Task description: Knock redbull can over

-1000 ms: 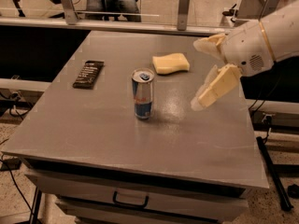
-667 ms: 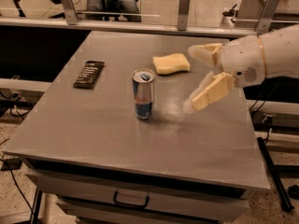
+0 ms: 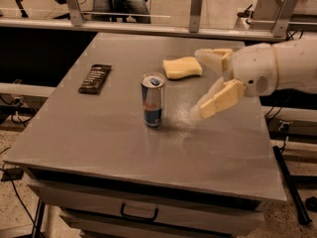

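- Drawer (image 3: 139, 213) with a dark handle, under the table's front edge.
- Grey metal table (image 3: 99, 133).
- Redbull can (image 3: 152, 100), upright near the table's middle.
- Gripper (image 3: 197, 83), fingers spread apart and holding nothing, just beside the can on the view's right, not touching it.
- Black snack bar, lying flat towards the view's left edge.
- Yellow sponge (image 3: 182, 67), behind the can.

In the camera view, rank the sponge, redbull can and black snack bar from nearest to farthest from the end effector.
From the end effector, over the table's right side:
1. yellow sponge, just beside it, farther back
2. redbull can, upright at centre
3. black snack bar, far left
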Motion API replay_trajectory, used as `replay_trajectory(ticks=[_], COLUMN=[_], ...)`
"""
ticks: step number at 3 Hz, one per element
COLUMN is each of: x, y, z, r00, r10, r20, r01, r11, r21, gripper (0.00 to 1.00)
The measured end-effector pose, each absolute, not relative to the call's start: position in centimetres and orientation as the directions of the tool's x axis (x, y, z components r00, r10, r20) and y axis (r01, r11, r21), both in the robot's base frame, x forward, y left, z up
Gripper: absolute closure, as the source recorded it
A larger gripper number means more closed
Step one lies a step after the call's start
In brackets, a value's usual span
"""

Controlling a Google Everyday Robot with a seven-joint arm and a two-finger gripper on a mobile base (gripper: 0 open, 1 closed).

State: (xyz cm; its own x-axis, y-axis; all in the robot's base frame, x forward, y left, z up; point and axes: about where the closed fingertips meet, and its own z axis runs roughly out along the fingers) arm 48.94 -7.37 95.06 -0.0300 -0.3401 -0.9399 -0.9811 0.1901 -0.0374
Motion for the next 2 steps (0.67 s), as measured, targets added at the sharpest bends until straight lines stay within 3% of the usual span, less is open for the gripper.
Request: replay_trajectory(ticks=[2], x=[48.8], y=[-2.0], z=[94.0], r00=[0.105], r10=[-0.152], r20=[-0.983], r01=[-0.991], r11=[0.070], r21=[-0.116], gripper=[0.00])
